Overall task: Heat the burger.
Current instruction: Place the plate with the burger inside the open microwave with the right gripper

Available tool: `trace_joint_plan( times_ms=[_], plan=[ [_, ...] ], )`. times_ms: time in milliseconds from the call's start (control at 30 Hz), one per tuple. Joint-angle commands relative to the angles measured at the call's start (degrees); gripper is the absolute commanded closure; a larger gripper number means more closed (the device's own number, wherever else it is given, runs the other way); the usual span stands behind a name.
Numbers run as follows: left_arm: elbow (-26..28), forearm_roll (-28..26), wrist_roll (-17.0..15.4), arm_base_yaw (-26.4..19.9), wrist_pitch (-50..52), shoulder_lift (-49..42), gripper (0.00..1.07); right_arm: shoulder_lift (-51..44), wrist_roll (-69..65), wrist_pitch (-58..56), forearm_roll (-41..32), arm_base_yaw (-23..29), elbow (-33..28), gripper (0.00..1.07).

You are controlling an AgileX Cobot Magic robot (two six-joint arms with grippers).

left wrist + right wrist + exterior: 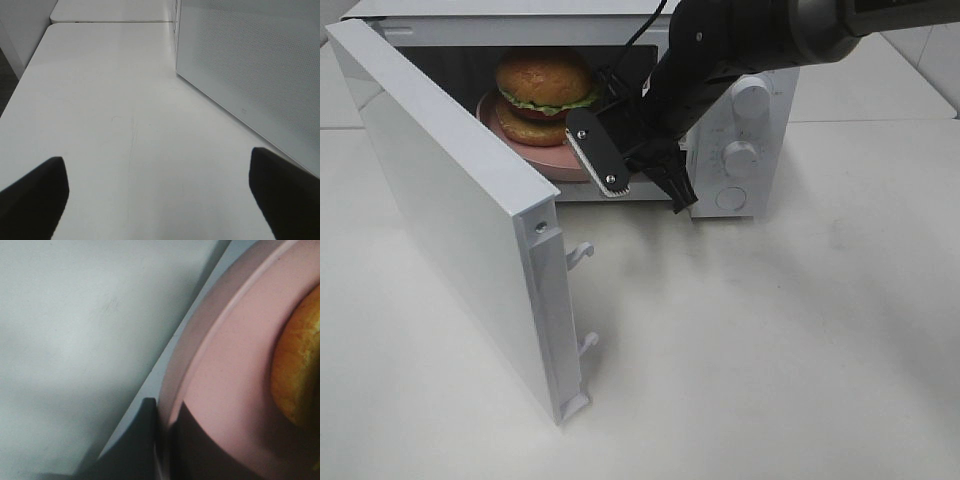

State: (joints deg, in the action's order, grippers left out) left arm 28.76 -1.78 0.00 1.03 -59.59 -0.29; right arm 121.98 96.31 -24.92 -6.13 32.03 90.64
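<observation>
The burger (544, 92) sits on a pink round plate (545, 158) inside the open white microwave (765, 60). My right gripper (590, 150) reaches in from the right and is shut on the plate's near rim. In the right wrist view its dark fingertips (150, 440) pinch the pink plate (225, 380) edge, with the burger's golden bun (300, 370) close by. My left gripper (160, 200) stands open over bare table beside the microwave's door (250, 65), holding nothing; it does not show in the exterior high view.
The microwave's door (450, 200) swings wide open toward the front left, with two latch hooks (582, 252) on its edge. Two knobs (748, 100) sit on the control panel at right. White table (770, 340) spreads in front.
</observation>
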Motion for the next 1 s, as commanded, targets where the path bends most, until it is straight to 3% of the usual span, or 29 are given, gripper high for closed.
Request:
trace_joint_plan(
  times_ms=[33,333,733,1000],
  plan=[
    [-0.17,0.17,0.00,-0.29,0.17,-1.15,0.17,1.49,-2.18,2.18,0.34,-0.17,4.07,1.07],
    [-0.17,0.17,0.00,-0.29,0.17,-1.15,0.17,5.79,-6.82,1.49,4.87,-0.17,10.20,1.07],
    [-0.17,0.23,0.00,-0.29,0.17,-1.15,0.17,9.57,-8.94,2.06,5.10,-0.17,14.55,1.06],
    [-0.17,0.23,0.00,-0.29,0.17,-1.15,0.17,11.12,-10.37,2.98,5.27,-0.17,15.47,0.85]
  ],
)
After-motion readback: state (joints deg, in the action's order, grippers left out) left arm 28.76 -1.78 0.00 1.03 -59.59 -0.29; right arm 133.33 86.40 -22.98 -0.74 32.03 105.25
